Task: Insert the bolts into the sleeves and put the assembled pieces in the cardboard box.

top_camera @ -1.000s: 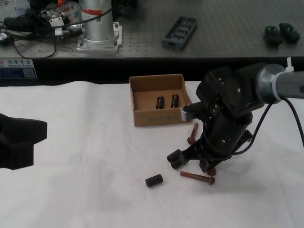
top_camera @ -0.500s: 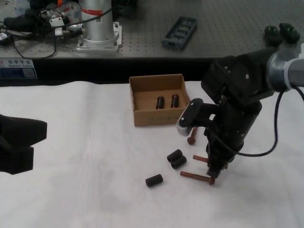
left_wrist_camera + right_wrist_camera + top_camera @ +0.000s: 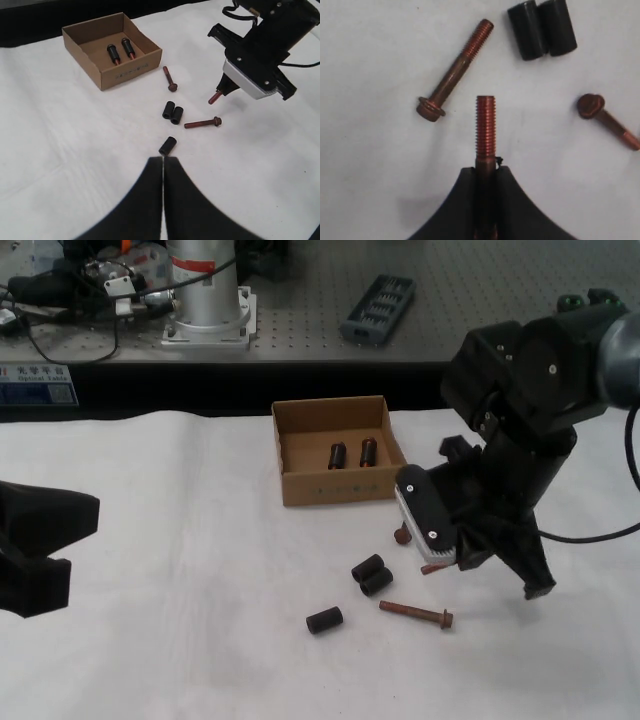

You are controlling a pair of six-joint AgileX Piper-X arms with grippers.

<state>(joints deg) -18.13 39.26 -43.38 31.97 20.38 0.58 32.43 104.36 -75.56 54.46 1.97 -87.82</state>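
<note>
Bottom centre of the left wrist view: left gripper point(image 3: 163, 162), pressed together, holding nothing. Low centre of the high view: single sleeve point(image 3: 324, 620), then a loose bolt point(image 3: 415, 613) and two sleeves point(image 3: 371, 574) touching side by side. Right of centre: right gripper point(image 3: 485, 172) pinching a bolt point(image 3: 485, 125), thread end sticking out. Farther up: a third bolt point(image 3: 403, 530), then the cardboard box point(image 3: 330, 488) with two assembled pieces point(image 3: 352, 453). Risk: thread meeting a sleeve off-axis, jamming or rolling the unheld sleeve away.

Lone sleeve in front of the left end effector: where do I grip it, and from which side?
Come from above and grip the lone sleeve across its curved sides at mid-length. It lies on its side on the cloth, clear of the pair of sleeves, leaving both ends free.
</note>
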